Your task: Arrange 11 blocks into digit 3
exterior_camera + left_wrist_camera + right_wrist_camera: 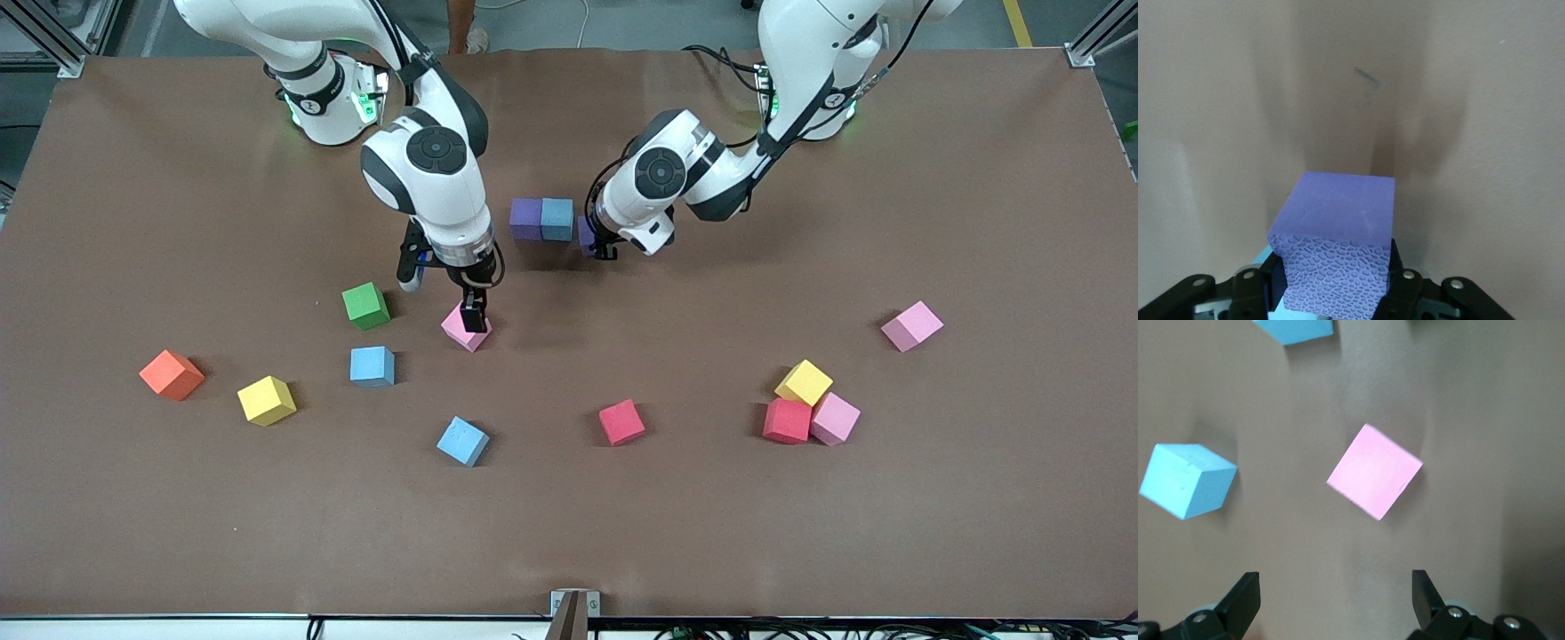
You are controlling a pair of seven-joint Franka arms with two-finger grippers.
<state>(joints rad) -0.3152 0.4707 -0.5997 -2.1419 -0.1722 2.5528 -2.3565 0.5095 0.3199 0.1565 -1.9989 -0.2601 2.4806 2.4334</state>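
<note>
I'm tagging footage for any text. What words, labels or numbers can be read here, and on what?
None can be read.
The blocks, such as the purple block shut in the left gripper and the pink block under the open right gripper, have plain faces.
The table carries no print.
</note>
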